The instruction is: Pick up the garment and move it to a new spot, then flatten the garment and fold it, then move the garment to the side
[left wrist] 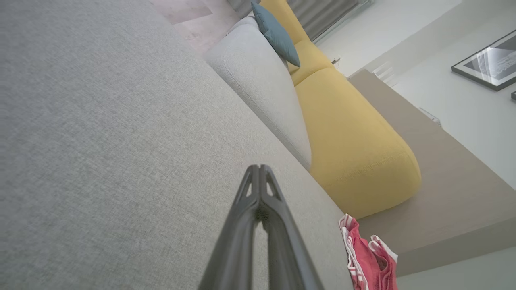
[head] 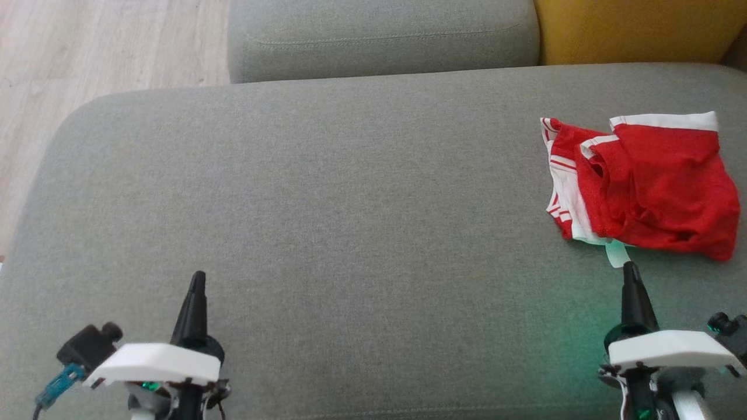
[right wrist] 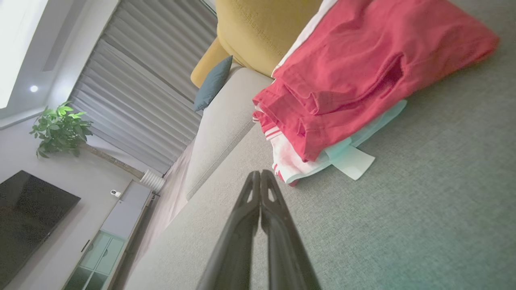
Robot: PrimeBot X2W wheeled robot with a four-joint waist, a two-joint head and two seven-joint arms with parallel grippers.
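Observation:
The garment point(head: 648, 186) is a red piece with white striped trim, lying folded in a heap at the right side of the grey sofa seat point(head: 350, 221); a white label pokes out at its near edge. It also appears as the garment point(right wrist: 363, 76) and the garment point(left wrist: 369, 257). My right gripper point(head: 630, 269) is shut and empty, its tip just short of the label. In its own wrist view the right gripper point(right wrist: 260, 174) points at the cloth's near edge. My left gripper point(head: 198, 275) is shut and empty at the lower left, far from the cloth, and the left gripper point(left wrist: 259, 167) hovers over bare cushion.
A grey back cushion point(head: 379, 35) and a yellow cushion point(head: 636, 29) stand behind the seat. Wooden floor point(head: 87, 52) lies beyond the seat's left edge. A blue pillow point(left wrist: 276, 34) rests on the sofa back farther off.

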